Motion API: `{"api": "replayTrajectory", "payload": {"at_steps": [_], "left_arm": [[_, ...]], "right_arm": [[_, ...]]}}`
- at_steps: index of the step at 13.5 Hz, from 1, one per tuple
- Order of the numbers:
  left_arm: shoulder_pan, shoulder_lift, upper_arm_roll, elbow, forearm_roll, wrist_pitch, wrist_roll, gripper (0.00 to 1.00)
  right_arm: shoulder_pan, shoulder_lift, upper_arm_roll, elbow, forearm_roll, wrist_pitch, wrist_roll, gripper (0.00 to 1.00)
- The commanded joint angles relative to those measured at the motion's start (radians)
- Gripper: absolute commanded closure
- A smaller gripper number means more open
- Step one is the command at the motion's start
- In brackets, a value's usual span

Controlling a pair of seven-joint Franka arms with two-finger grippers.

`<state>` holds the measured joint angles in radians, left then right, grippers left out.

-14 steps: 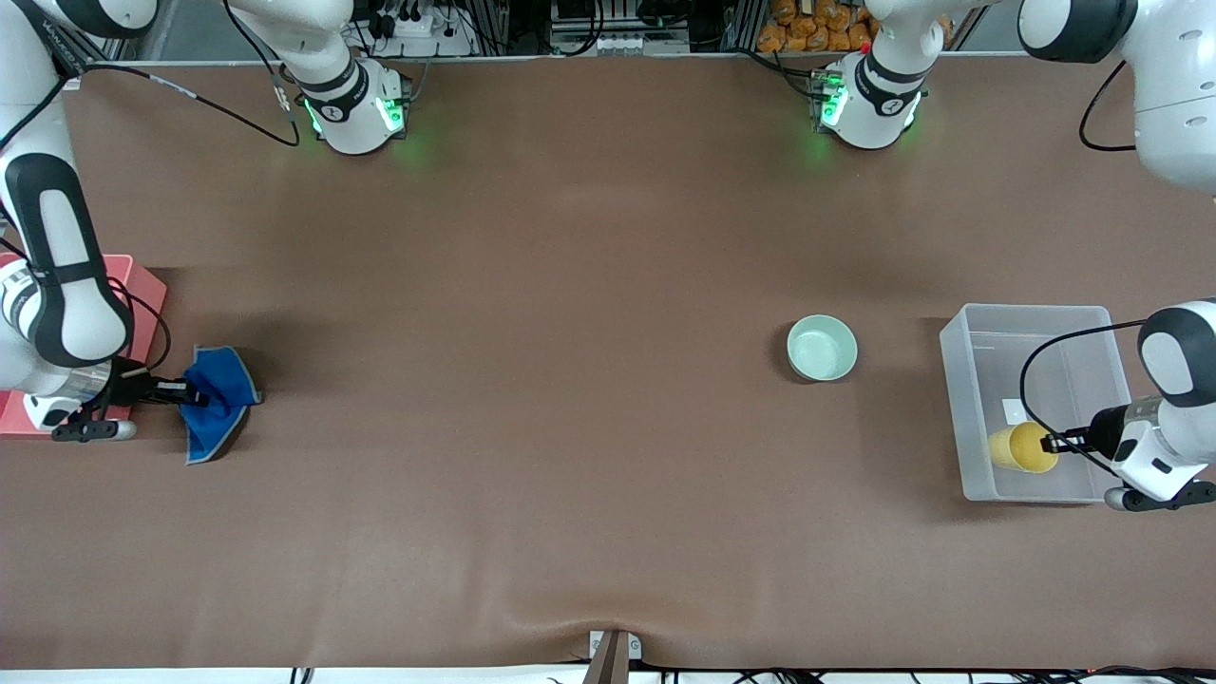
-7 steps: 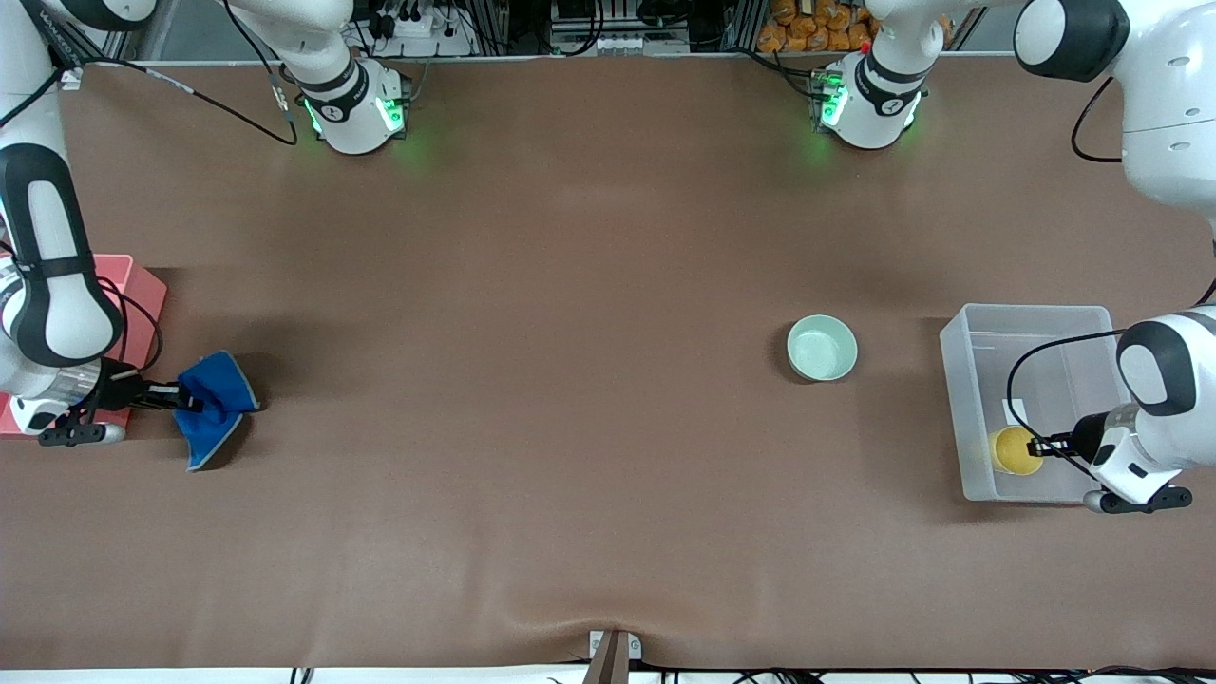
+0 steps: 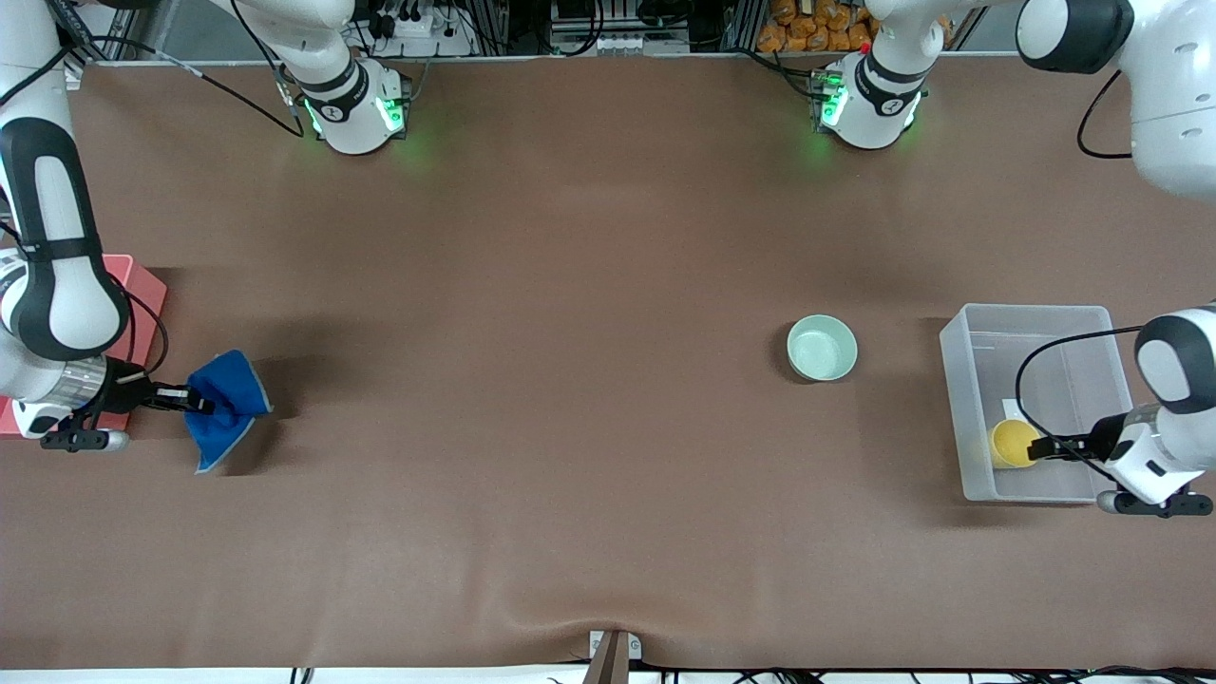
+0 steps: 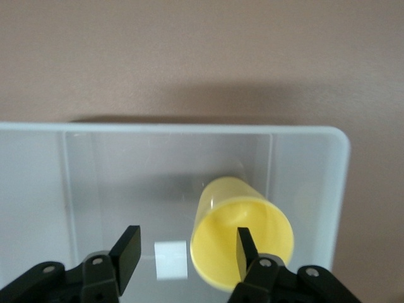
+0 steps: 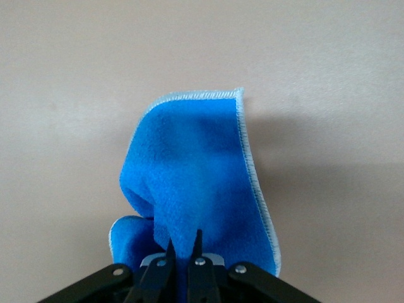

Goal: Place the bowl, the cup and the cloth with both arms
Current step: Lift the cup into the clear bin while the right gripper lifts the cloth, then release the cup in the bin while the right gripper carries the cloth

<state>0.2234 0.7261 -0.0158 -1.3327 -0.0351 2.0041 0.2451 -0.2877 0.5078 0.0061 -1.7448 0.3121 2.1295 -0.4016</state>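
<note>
left pincer (image 4: 183, 249) spread wide inside the clear bin (image 3: 959, 337) at the left arm's end, one finger inside the rim of the yellow cup (image 3: 1014, 443), not gripping; cup looks set down. right pincer (image 3: 197, 400) pinched on the blue cloth (image 3: 226, 407), which hangs just beside the pink bin (image 3: 142, 285), not yet in. bowl (image 3: 822, 348) untouched on open surface (image 3: 570, 380), near the clear bin. plenty of room mid-surface; bin walls close around the left pincer.

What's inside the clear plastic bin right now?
The small yellow cup and a small white label are in the clear plastic bin. The open left gripper hides part of the floor.
</note>
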Motion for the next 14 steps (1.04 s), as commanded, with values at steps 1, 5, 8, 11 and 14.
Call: {"api": "replayTrajectory", "payload": {"at_steps": [1, 5, 8, 11, 14], "left_arm": [[-0.001, -0.095, 0.002, -0.014, 0.02, -0.08, 0.014, 0.3], [-0.039, -0.174, -0.012, -0.019, 0.021, -0.14, -0.11, 0.27], [-0.114, -0.218, -0.042, -0.057, 0.021, -0.209, -0.191, 0.31], [-0.154, -0.278, -0.061, -0.149, 0.009, -0.209, -0.257, 0.31], [-0.154, -0.355, -0.114, -0.307, 0.011, -0.153, -0.309, 0.31]], "right_arm": [[0.025, -0.037, -0.006, -0.007, 0.007, -0.028, 0.072, 1.0], [0.036, -0.083, -0.009, -0.009, -0.02, -0.077, 0.095, 1.0], [0.054, -0.168, -0.006, -0.004, -0.118, -0.16, 0.179, 1.0], [0.062, -0.242, -0.006, -0.006, -0.163, -0.227, 0.214, 1.0], [0.045, -0.339, -0.011, -0.004, -0.178, -0.328, 0.213, 1.0]]}}
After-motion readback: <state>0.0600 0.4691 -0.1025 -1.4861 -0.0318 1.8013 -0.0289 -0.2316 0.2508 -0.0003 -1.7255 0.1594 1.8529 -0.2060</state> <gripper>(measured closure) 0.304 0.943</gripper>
